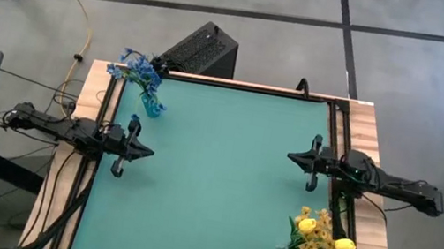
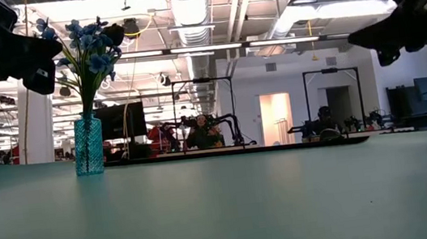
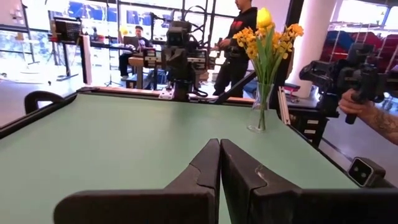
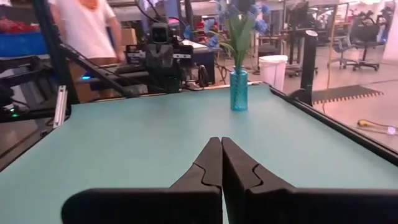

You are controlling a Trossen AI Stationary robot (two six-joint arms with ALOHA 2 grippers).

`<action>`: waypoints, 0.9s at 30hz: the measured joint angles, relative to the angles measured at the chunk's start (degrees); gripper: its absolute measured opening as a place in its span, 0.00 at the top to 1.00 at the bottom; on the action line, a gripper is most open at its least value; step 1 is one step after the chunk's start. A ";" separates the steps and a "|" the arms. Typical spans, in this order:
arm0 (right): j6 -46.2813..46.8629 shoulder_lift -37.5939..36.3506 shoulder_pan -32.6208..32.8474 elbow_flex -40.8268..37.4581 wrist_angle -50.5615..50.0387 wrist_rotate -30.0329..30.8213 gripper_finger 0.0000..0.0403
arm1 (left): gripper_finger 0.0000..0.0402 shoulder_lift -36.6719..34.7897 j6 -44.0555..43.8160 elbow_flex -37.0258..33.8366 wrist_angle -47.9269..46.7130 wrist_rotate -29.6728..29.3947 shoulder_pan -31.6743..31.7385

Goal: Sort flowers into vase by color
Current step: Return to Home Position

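Note:
Blue flowers stand with their stems in a blue glass vase at the teal mat's far left corner. Yellow flowers stand in a clear glass vase at the near right corner. My left gripper is shut and empty. It points level across the mat from the left edge, above the mat. My right gripper is also shut and empty, and it points level from the right edge. No loose flowers show on the mat.
The middle of the teal mat lies bare between the two grippers. A black box sits just beyond the far edge. People stand beyond both side edges, and a hand holds a dark device past the near edge.

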 joint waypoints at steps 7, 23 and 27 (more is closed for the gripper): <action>-0.73 1.23 2.02 0.00 -0.33 0.04 0.92 | 1.00 0.00 -0.39 0.00 -0.04 0.32 0.00; -0.13 1.96 2.13 -0.02 -0.53 0.02 0.88 | 1.00 0.00 -0.42 -0.02 -0.06 0.32 0.00; -0.13 1.96 2.13 -0.07 -0.55 0.02 0.88 | 1.00 0.00 -0.42 -0.02 -0.06 0.33 0.00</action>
